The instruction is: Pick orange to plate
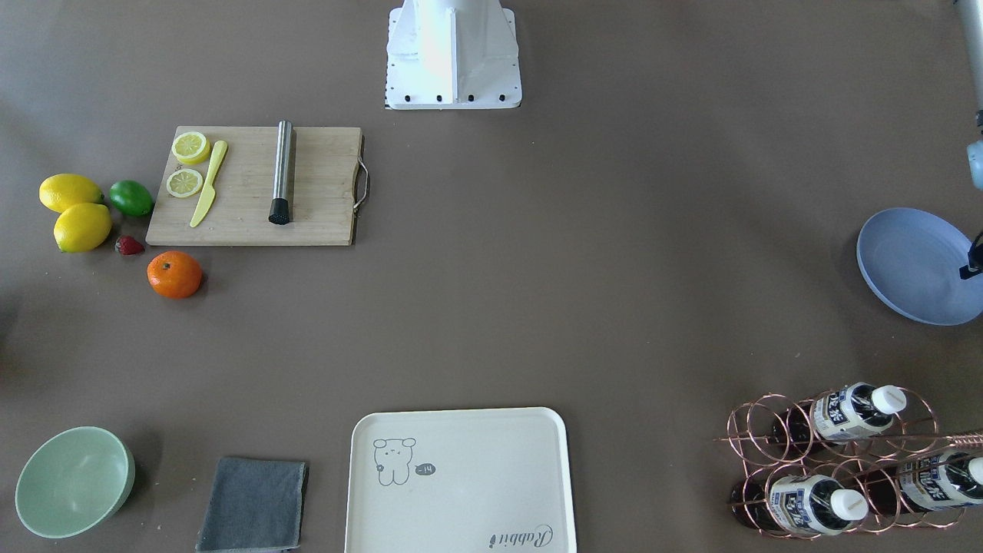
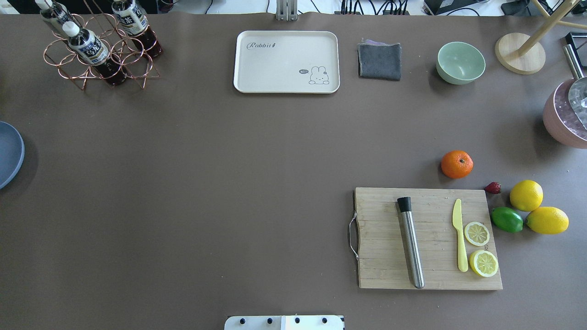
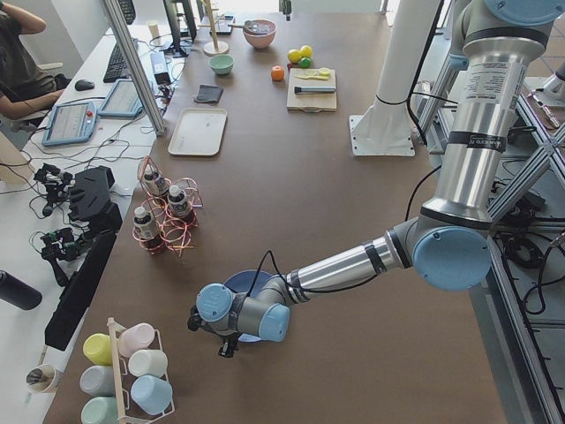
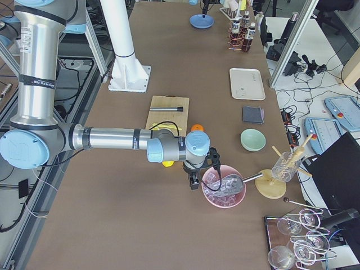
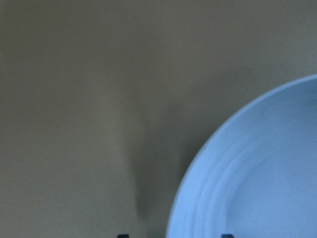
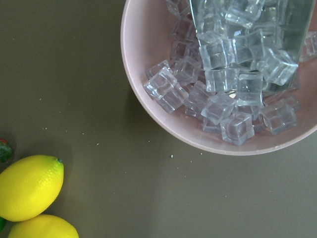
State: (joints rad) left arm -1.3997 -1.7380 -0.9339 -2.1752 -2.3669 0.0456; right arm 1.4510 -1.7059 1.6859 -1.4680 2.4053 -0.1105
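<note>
**Q:** Exterior left view: what is the arm pose?
**A:** Both arms reach out low, wrists down. The left gripper (image 3: 225,344) hangs over the plate (image 1: 906,261) rim, well apart from the cutting board (image 2: 380,256), fingertips (image 5: 123,236) spread, empty. For the right gripper (image 4: 194,181), aperture cannot be told.
**Q:** Counts?
**A:** One orange (image 2: 456,164), just beside the board; one plate; two lemons (image 2: 526,195); one lime (image 2: 506,219)

In the overhead view the orange (image 2: 456,164) lies right of centre, just above the cutting board (image 2: 426,238) at lower right. The lemons (image 2: 526,195) and lime (image 2: 507,219) lie right of the board. The plate (image 2: 7,153) is at the left edge. The tray (image 2: 286,62), cloth (image 2: 379,60) and bowl (image 2: 460,63) run along the top.
</note>
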